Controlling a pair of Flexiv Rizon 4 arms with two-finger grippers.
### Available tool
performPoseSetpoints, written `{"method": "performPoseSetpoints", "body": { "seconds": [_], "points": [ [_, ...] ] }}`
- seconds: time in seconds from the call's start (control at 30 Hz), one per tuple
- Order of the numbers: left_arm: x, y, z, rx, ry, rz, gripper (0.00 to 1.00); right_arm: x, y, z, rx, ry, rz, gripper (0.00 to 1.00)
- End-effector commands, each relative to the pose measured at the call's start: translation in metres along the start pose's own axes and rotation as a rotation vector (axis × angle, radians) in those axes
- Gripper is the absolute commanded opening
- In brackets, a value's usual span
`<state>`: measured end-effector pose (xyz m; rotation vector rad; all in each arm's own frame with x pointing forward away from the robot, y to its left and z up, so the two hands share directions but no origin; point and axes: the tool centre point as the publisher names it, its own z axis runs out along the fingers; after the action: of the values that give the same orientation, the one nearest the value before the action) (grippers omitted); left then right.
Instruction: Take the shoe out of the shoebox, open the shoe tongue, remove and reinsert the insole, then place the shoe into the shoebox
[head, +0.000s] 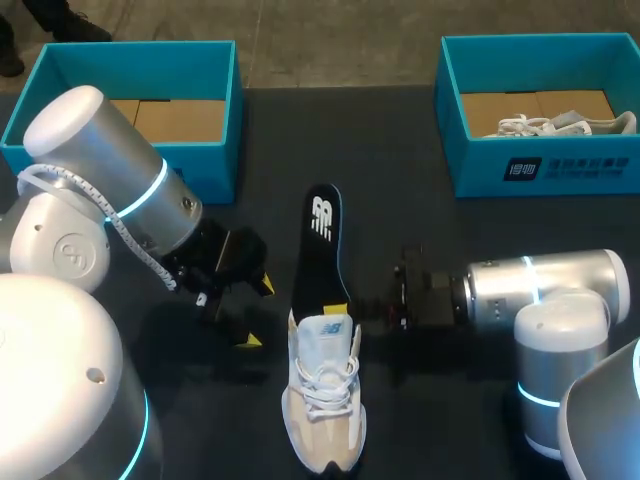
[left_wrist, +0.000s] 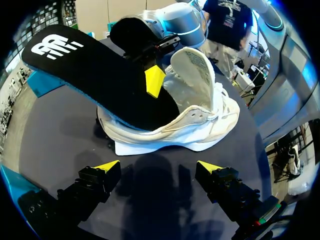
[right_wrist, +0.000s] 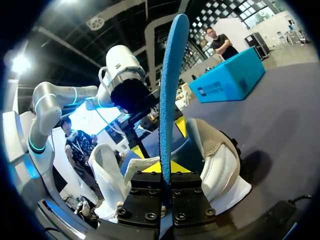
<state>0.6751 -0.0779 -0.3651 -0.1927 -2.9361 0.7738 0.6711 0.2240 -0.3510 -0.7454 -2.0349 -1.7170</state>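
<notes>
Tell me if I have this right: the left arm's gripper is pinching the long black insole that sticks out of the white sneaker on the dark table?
Wrong arm: the right gripper pinches the long black insole, seen edge-on in its grip in the right wrist view. The left gripper is open. The insole does stick out of the white sneaker on the dark table.
</notes>
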Motion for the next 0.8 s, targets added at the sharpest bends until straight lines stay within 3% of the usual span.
{"method": "performPoseSetpoints", "body": {
  "seconds": [0.03, 0.4, 0.57, 0.8],
  "points": [
    [0.001, 0.000, 0.001, -0.002, -0.002, -0.001, 1.00, -0.002, -0.001, 0.003, -0.001, 0.005, -0.004, 0.00],
    [0.001, 0.000, 0.001, -0.002, -0.002, -0.001, 1.00, -0.001, 0.004, 0.007, -0.002, 0.011, -0.026, 0.03],
    [0.001, 0.000, 0.001, -0.002, -0.002, -0.001, 1.00, 0.001, 0.005, 0.008, -0.002, 0.012, -0.036, 0.13],
    [0.001, 0.000, 0.001, -0.002, -0.002, -0.001, 1.00, 0.008, 0.011, 0.007, -0.004, 0.006, -0.065, 0.16]
  ]
}}
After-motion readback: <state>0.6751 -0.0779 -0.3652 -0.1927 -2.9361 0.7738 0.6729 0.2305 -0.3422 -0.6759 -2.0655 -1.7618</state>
